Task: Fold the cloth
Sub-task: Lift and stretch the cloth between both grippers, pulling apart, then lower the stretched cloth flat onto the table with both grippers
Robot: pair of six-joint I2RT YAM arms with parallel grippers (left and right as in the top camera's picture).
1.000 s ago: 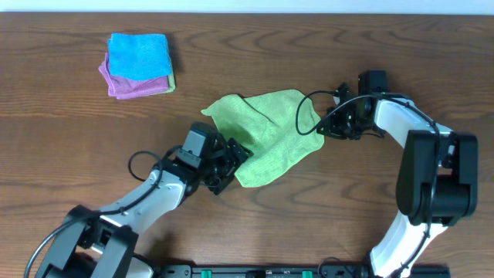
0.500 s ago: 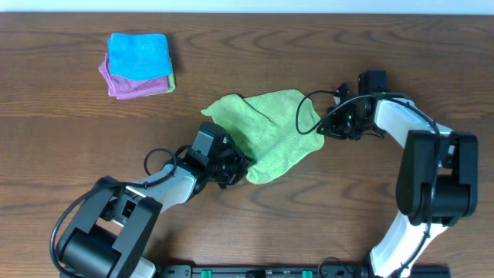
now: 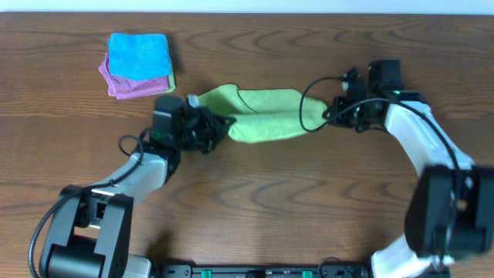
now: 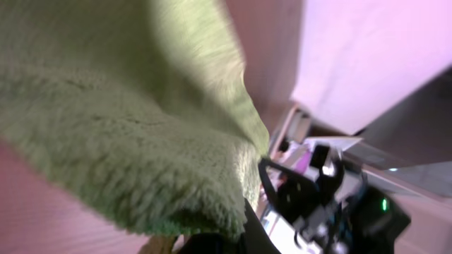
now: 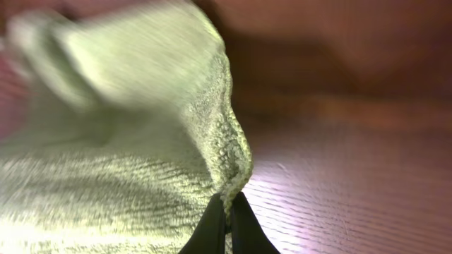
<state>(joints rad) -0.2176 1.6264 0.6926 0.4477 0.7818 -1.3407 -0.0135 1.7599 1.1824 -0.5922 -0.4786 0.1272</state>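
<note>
The left end effector [image 3: 214, 128] at nine o'clock and right end effector [image 3: 330, 116] at three both pinch the cloth [image 3: 266, 125]; tension could slip the right's seemingly thin hold.

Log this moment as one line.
phase: lifting the cloth to spread it | left hand: shut on lime-green microfibre cloth | right hand: shut on its other end
</note>
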